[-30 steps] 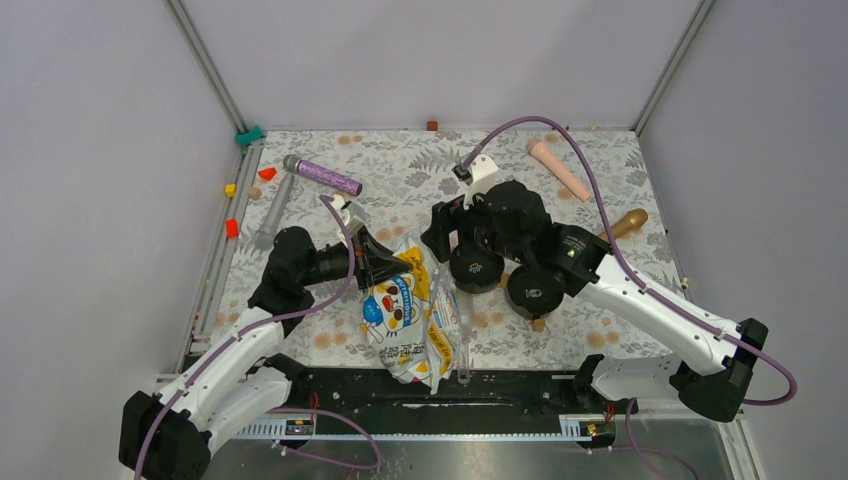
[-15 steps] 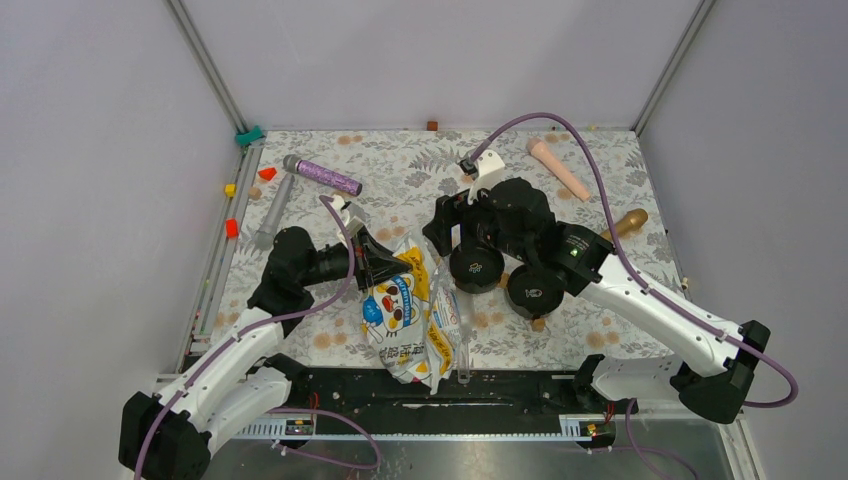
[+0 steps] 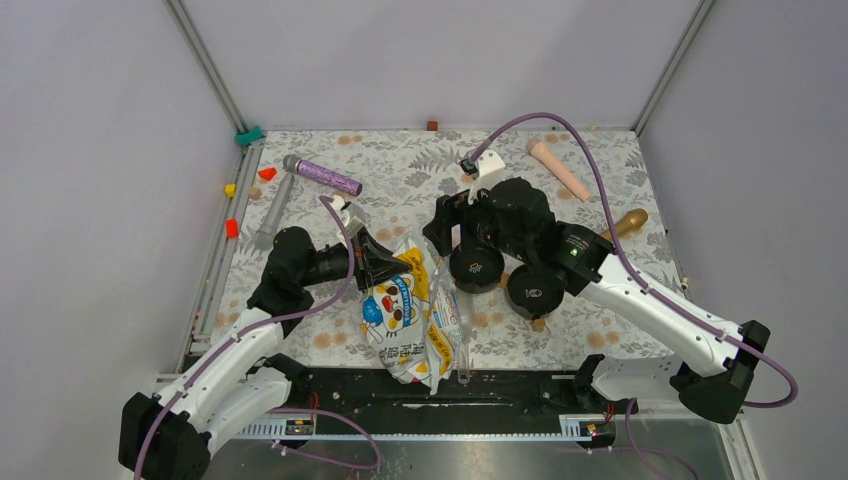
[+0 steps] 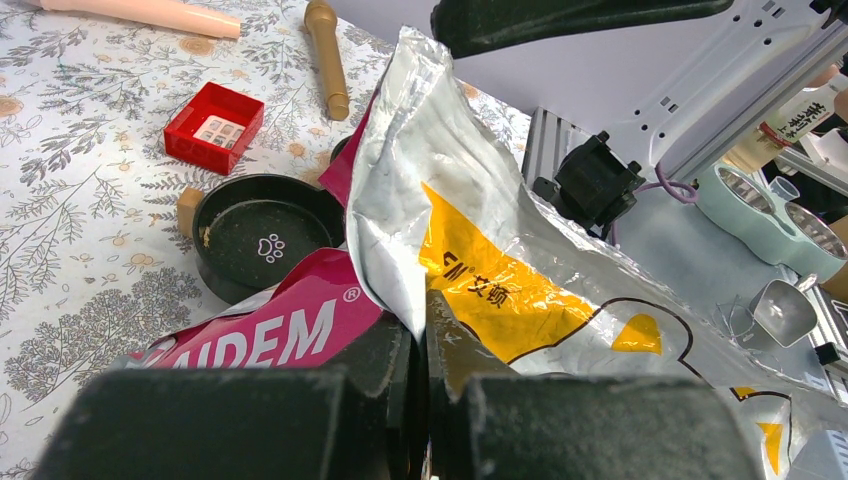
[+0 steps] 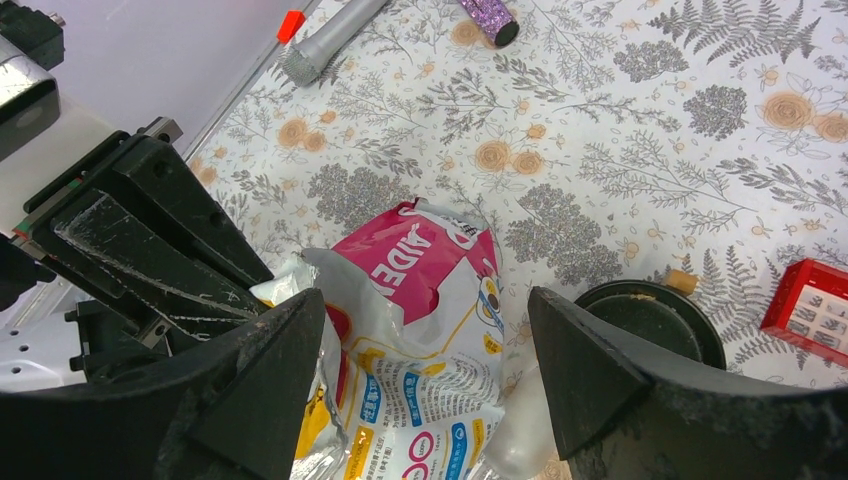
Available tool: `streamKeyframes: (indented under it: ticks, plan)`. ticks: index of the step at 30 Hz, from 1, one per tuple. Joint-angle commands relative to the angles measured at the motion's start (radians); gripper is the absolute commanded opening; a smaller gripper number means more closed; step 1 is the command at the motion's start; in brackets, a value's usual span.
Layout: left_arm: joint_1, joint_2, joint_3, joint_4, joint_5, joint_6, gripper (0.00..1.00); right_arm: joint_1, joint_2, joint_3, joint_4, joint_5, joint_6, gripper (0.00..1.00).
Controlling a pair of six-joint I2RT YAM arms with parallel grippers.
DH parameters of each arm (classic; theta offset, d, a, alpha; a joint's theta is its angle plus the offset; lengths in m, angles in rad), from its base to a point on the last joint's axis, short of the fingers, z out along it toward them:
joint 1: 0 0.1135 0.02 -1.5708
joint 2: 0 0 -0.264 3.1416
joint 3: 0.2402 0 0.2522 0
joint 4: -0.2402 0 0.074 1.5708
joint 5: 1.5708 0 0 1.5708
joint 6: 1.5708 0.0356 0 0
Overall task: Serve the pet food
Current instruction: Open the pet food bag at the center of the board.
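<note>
The yellow, white and pink pet food bag (image 3: 405,320) with a cartoon cat lies on the mat near the front edge. Its top is lifted. My left gripper (image 3: 375,262) is shut on the bag's top edge, which shows in the left wrist view (image 4: 420,330) as silver foil (image 4: 450,180) pinched between the pads. My right gripper (image 5: 430,390) is open and empty. It hovers over the bag's pink top (image 5: 420,265), beside the left gripper (image 5: 150,240). No kibble shows. Two black bowls (image 3: 475,268) (image 3: 533,291) sit just right of the bag. The paw-print bowl looks empty in the left wrist view (image 4: 265,245).
A red box (image 4: 213,126) lies beyond the bowl. A wooden pin (image 3: 625,223), a pink stick (image 3: 558,168), a purple glitter microphone (image 3: 322,175) and a grey microphone (image 3: 272,212) lie on the floral mat. Small blocks line the left rail (image 3: 232,228).
The right wrist has shifted very slightly. The bag and the left gripper have not moved.
</note>
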Motion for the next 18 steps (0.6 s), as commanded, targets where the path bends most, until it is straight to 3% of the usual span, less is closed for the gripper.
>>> streamKeyframes:
  ticks: [1, 18]
  plan:
    - [-0.012, -0.061, 0.098, 0.192, 0.113, -0.012, 0.0, -0.008, -0.002, -0.005, 0.005, -0.031, 0.024, 0.82]
    - [-0.011, -0.061, 0.102, 0.188, 0.109, -0.015, 0.0, -0.007, 0.011, -0.049, 0.015, -0.093, 0.036, 0.8]
